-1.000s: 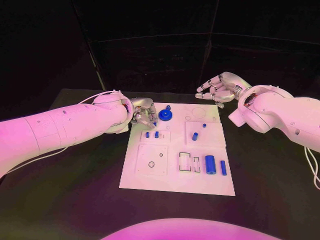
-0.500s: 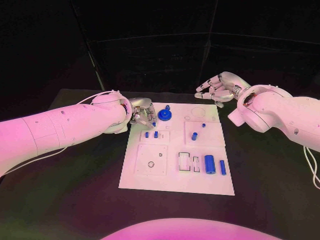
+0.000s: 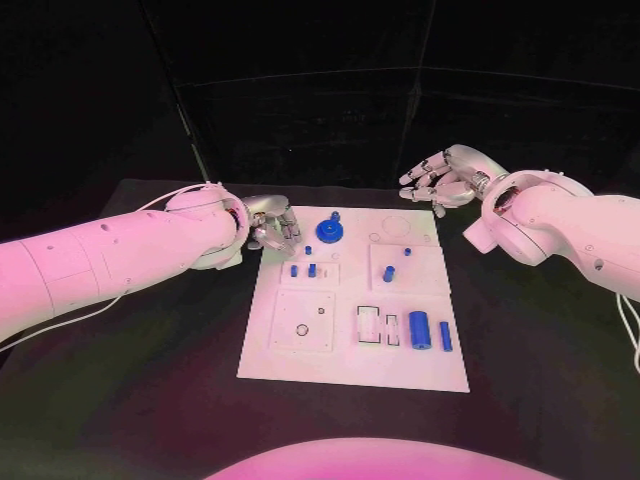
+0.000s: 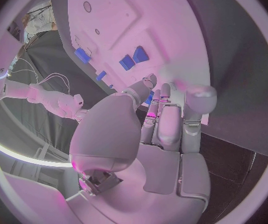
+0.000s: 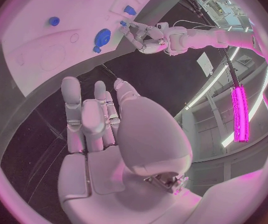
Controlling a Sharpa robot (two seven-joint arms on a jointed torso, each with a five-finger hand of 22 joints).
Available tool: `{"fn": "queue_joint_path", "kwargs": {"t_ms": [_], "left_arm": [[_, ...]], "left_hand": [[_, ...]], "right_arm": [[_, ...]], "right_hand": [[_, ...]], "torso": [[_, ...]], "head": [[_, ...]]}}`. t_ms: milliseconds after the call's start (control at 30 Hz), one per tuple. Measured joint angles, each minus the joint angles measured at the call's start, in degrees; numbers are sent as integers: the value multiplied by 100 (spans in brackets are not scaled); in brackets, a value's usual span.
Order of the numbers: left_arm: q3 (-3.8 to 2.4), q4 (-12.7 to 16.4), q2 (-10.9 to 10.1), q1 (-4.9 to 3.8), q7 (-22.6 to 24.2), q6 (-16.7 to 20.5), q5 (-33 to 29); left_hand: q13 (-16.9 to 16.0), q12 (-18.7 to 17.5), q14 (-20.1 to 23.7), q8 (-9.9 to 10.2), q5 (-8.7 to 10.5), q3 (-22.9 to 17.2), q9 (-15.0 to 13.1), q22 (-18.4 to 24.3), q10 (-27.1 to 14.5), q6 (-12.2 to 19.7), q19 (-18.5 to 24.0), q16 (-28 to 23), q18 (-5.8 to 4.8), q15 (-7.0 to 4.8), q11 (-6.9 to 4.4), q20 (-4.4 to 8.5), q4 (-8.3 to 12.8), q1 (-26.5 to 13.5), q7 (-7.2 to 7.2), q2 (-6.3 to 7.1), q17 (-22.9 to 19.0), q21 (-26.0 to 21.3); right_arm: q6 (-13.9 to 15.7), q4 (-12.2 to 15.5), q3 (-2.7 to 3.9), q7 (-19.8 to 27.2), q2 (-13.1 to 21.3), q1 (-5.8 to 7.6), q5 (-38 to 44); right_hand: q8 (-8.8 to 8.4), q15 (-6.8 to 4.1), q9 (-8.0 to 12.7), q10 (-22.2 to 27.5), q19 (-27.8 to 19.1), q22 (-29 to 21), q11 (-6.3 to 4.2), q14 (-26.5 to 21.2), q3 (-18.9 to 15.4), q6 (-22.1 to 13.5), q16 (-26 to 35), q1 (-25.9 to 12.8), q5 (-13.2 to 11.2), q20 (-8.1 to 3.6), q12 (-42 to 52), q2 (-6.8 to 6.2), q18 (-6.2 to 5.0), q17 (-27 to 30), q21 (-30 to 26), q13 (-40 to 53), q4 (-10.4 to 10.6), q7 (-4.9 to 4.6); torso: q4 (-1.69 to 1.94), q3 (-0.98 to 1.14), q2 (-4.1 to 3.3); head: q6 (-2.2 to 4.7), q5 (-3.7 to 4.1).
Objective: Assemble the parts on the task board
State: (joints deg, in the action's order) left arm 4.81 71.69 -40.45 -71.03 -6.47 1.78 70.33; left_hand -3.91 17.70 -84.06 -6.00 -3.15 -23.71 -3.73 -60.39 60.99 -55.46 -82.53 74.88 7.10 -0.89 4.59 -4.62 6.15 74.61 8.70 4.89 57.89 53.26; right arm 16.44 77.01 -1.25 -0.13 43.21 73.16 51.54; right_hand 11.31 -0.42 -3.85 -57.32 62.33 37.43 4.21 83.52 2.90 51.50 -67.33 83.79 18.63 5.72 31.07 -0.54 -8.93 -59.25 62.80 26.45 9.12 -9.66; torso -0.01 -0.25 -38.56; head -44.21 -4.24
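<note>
**Both hands off the board**

My left hand [image 3: 273, 232] hovers at the task board's [image 3: 352, 368] far left corner, fingers apart, empty (near a small blue part [image 3: 309, 249]). My right hand [image 3: 438, 180] floats beyond the far right corner, spread, grasping nothing

The left arm reaches in from the left, its left hand [image 3: 273, 228] held low with the fingers [image 4: 169, 115] close together and holding nothing. The right hand [image 3: 438, 179] hovers at the far right, fingers [image 5: 73, 100] spread and empty.
</note>
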Motion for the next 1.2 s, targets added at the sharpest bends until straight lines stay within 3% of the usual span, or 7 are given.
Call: {"fn": "queue_joint_path", "kwargs": {"t_ms": [200, 267, 467, 667, 733, 900, 1200], "left_arm": [[-1, 100, -298, -9, 187, 343, -684], [-1, 153, -396, -12, 407, 536, -1079], [6, 448, -599, -14, 1467, 1131, -2771], [6, 683, -668, -8, 2546, 1498, -4531], [8, 709, -676, -4, 2780, 1550, -4922], [8, 741, -699, -1, 3214, 1638, -5716], [9, 776, -724, 4, 3531, 1675, -6256]], "left_hand": [[-5, 0, 69, -36, 0, -75, -30, 193, 1, -126, 108, -112, 1, 64, 0, -36, -24, 0, 27, 0, -193, -274], [-19, 0, 286, -144, 24, -176, -64, 618, 19, -335, 329, -414, 97, 66, 19, -41, 14, 71, 25, -71, -716, -842], [-37, 50, 766, -179, 26, -287, -56, 1319, 96, -426, 871, -937, 266, 81, 31, -75, 64, 102, 33, -102, -1588, -1855], [-49, 90, 944, -179, 26, -326, -41, 1371, 158, -466, 994, -1080, 267, 81, 11, -92, 56, 101, 10, -103, -1879, -1951], [-49, 90, 956, -179, 26, -326, -40, 1371, 158, -466, 994, -1080, 266, 93, 11, -92, 57, 82, 10, -123, -1921, -1954], [-49, 90, 995, -179, 26, -326, -35, 1378, 157, -466, 1034, -1105, 266, 90, 11, -92, 57, 68, 10, -136, -1969, -1987], [-53, 90, 1007, -179, 26, -326, -34, 1377, 157, -465, 1034, -1104, 265, 103, 11, -92, 57, 68, 10, -136, -1988, -1987]], "right_arm": [[-170, 91, -2, 50, 194, -35, 682], [-208, 153, -3, 57, 263, -68, 1007], [-241, 364, -8, 51, 415, -212, 2057], [-240, 610, -11, -89, 494, -397, 3119], [-242, 653, -11, -149, 494, -437, 3363], [-278, 713, -13, -321, 465, -511, 3861], [-416, 610, -13, -513, 268, -574, 4234]], "right_hand": [[-38, 14, 0, -136, 23, -55, 86, -7, 437, 252, 65, 265, -235, 22, -880, -198, 1, 86, -29, -803, -184, -10], [-73, 33, 0, -325, 35, -43, 75, 11, 615, 359, 65, 313, -293, 35, -1121, -249, 1, 77, -29, -1060, -234, 4], [-134, 32, -1, -564, 212, 250, 29, 11, 879, 565, -16, 304, -332, -1, -1445, -403, 2, -83, 133, -1397, -360, 76], [-134, 11, -1, -616, 261, 351, 18, 33, 903, 663, -22, 199, -397, -9, -1503, -506, 1, -86, 173, -1487, -352, 85], [-189, 11, 5, -614, 261, 351, 21, 33, 926, 660, -22, 133, -398, -9, -1582, -571, 2, -86, 173, -1537, -330, 81], [-405, 84, 21, -323, 270, 319, 164, 42, 942, 438, -22, 13, -431, 43, -1825, -691, 1, -66, 173, -1723, -313, -44], [-436, 104, 10, -295, 289, 321, 193, 63, 942, 403, -22, -10, -461, 63, -1865, -714, 2, -121, 173, -1831, -313, -47]], "torso": [[0, 2, 7], [-1, 2, 7], [-10, 3, 7], [-1, -7, 0], [0, -9, -2], [-5, -1, -5], [-5, -1, -12]], "head": [[44, 80], [86, 142], [179, 353], [260, 561], [278, 581], [291, 608], [294, 651]]}}
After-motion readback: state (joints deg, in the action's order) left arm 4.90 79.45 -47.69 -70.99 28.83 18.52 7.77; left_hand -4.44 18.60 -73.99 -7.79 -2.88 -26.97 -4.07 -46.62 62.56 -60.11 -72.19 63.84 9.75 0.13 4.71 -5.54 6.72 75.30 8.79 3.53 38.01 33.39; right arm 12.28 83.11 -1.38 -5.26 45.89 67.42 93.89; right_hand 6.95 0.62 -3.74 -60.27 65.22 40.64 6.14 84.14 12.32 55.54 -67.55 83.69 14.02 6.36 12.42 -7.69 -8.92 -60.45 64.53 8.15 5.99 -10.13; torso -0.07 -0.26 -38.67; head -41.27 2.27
